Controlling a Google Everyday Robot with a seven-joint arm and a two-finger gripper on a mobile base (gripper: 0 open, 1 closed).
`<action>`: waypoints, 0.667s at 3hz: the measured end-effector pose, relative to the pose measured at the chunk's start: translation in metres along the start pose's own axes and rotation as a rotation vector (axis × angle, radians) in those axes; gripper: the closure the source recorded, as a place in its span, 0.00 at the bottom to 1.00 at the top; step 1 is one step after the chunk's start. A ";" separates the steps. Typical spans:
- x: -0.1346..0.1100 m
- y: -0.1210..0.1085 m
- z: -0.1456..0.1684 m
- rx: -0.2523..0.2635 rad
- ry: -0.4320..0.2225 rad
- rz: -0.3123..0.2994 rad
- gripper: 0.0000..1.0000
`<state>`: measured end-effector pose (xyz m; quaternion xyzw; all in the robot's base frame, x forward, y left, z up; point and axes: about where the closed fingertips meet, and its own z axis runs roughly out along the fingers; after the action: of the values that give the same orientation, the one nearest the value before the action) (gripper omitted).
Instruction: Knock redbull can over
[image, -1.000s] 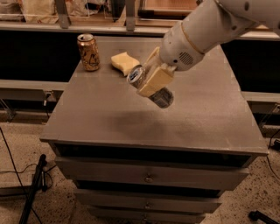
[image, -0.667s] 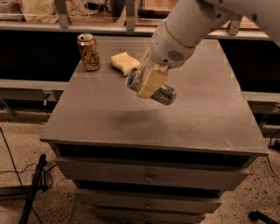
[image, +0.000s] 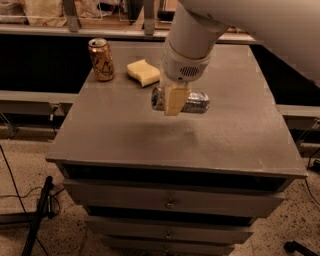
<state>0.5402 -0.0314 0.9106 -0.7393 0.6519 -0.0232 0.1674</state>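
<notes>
Gripper (image: 175, 101) over mid-worktop (image: 225, 142), jaws clamped on redbull can (image: 197, 102), held horizontal, clear of the surface. Gold can (image: 101, 60) upright rear left, yellow sponge (image: 143, 72) just beside it

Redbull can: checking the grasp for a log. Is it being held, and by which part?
Yes, the gripper holds the redbull can around its middle, the can lying sideways just over the table.
</notes>
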 end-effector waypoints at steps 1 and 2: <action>0.000 -0.010 0.012 0.002 0.076 -0.072 1.00; 0.003 -0.022 0.031 -0.044 0.109 -0.108 1.00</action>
<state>0.5697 -0.0257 0.8874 -0.7746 0.6194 -0.0583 0.1139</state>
